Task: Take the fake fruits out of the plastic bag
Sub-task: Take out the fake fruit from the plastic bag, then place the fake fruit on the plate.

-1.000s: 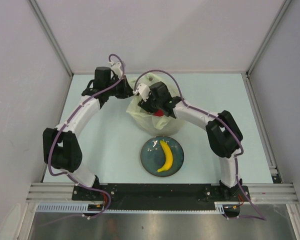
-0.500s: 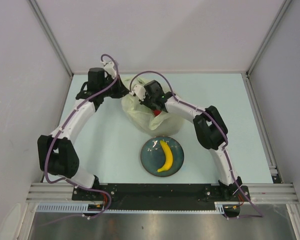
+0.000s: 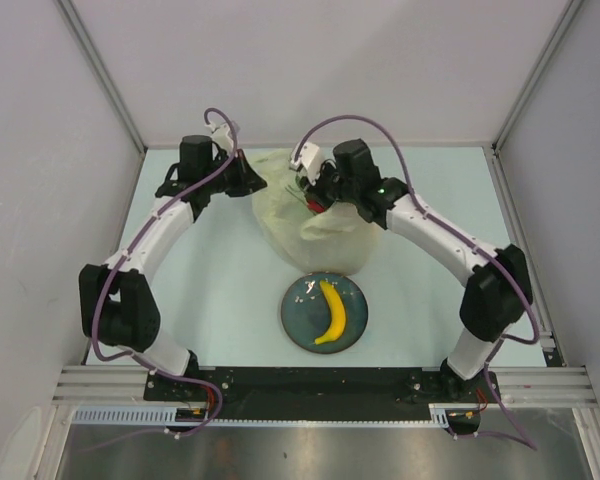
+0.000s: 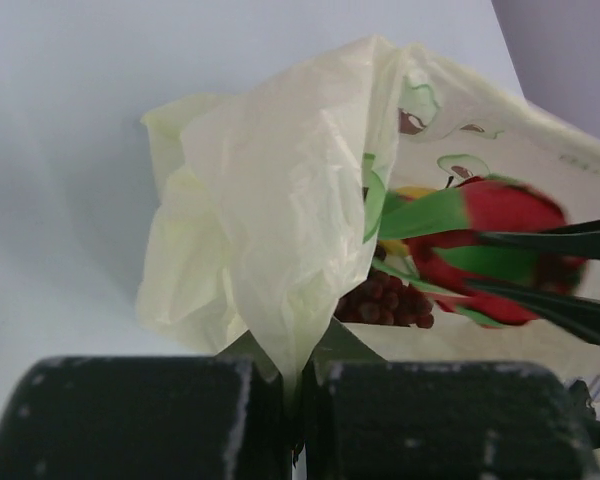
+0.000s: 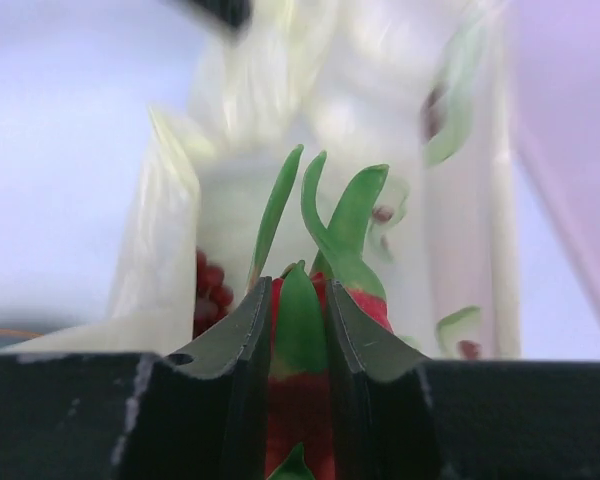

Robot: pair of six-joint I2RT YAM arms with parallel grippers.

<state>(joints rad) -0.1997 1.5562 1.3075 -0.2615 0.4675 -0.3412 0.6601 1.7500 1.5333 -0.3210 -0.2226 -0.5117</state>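
A pale blue-green tabletop (image 3: 210, 290) lies between plain grey-white wall panels (image 3: 310, 60) with metal corner rails. On its far half sits the large crinkly translucent yellow-green plastic bag (image 3: 310, 240), heaped upright with its mouth towards the far side. The left gripper (image 3: 248, 182) is clamped tight on a gathered fold of the bag's left edge, the film pinched between its dark fingers (image 4: 130, 420) and rising from them.

Just near of the bag, and apart from it, is the round dark blue-green plate (image 3: 300, 325). The curved yellow plastic banana (image 3: 332, 312) lies on it, long axis running far to near, its bulge to the right.

At the bag's mouth the right gripper (image 5: 298, 300) grips the red plastic dragon fruit (image 5: 300, 330) between both fingers. The fruit's long axis follows the fingers, and its green leaf tips point out past them into the bag. Below it, inside the bag, rests the dark red grape bunch (image 4: 385, 303).
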